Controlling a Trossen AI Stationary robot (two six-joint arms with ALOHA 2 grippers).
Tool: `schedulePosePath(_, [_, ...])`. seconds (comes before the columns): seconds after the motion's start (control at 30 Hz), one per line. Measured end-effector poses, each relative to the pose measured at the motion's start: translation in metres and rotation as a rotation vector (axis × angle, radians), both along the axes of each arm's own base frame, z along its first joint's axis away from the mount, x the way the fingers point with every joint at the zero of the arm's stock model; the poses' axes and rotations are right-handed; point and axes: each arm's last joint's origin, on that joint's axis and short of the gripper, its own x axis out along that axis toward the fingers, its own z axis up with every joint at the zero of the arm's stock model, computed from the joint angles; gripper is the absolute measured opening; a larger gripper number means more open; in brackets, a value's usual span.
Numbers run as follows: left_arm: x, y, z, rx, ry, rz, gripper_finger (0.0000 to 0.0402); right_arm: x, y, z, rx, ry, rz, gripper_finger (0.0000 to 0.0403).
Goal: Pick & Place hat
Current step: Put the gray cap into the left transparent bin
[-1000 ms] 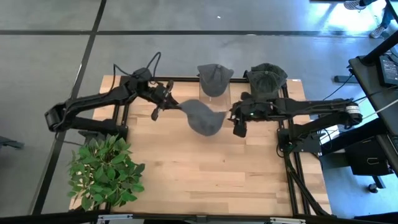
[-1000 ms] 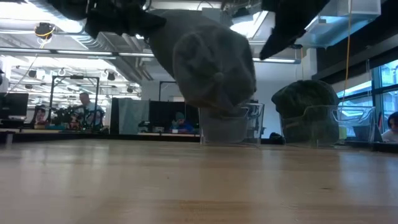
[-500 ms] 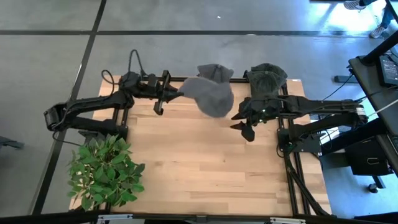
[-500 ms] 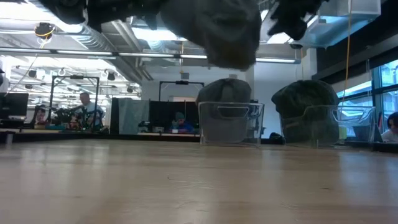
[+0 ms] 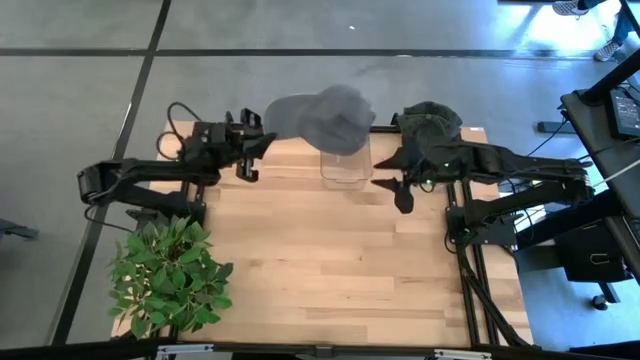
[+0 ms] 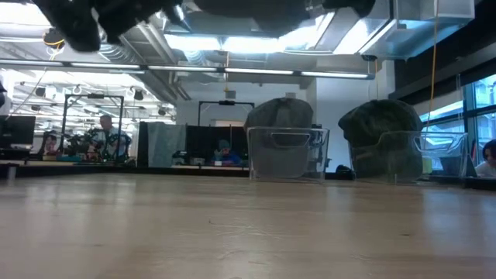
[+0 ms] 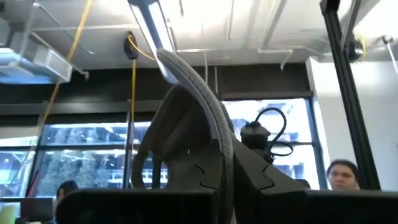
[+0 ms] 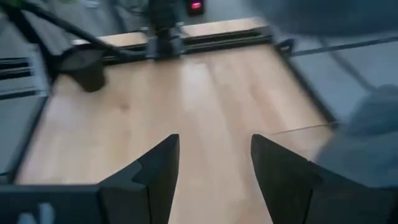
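Observation:
A grey hat (image 5: pixel 325 115) is held high by my left gripper (image 5: pixel 258 145), above the clear container (image 5: pixel 345 172) at the table's far edge. In the low view only its underside (image 6: pixel 248 6) shows at the picture's top. A second grey hat (image 6: pixel 280 112) rests on that container (image 6: pixel 287 155). My right gripper (image 5: pixel 398 192) hovers open and empty to the container's right, over the table (image 8: pixel 186 106). My left gripper pinches the grey hat's edge (image 7: pixel 214 134) between its two fingers (image 7: pixel 202 177), which tip upward. The hat is lifted clear of everything and stands up above the fingers, its crown (image 7: pixel 177 124) turned toward the table's right.
A dark green hat (image 5: pixel 430 125) sits on a second clear container (image 6: pixel 391 159) at the far right. A potted plant (image 5: pixel 170 275) stands at the near left corner. Bare wood (image 5: pixel 330 270) spreads across the table's middle and near side.
My left gripper has drawn back toward the far left and tipped upward, still shut on the hat. The hat has swung from hanging low over the table's middle to high above the far container. My right gripper has drawn slightly back toward the right.

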Motion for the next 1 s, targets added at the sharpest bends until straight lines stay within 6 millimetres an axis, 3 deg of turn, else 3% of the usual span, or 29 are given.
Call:
schedulePosePath(0.27, [0.003, 0.001, -0.029, -0.109, -0.038, 0.020, 0.0008, 0.010, -0.003, 0.008, -0.117, -0.089, -0.065, 0.0199])
schedulePosePath(0.47, [0.014, -0.005, -0.030, -0.073, -0.018, 0.009, 0.0008, 0.027, -0.004, 0.011, -0.268, -0.152, -0.012, 0.0199])
schedulePosePath(0.6, [0.015, -0.008, -0.030, -0.044, -0.015, 0.016, 0.0008, 0.028, -0.002, 0.012, -0.374, -0.146, 0.043, 0.0199])
schedulePosePath(1.0, [0.016, -0.009, -0.030, 0.019, 0.001, -0.007, 0.0009, 0.014, -0.002, 0.009, -0.258, -0.087, -0.053, 0.0203])
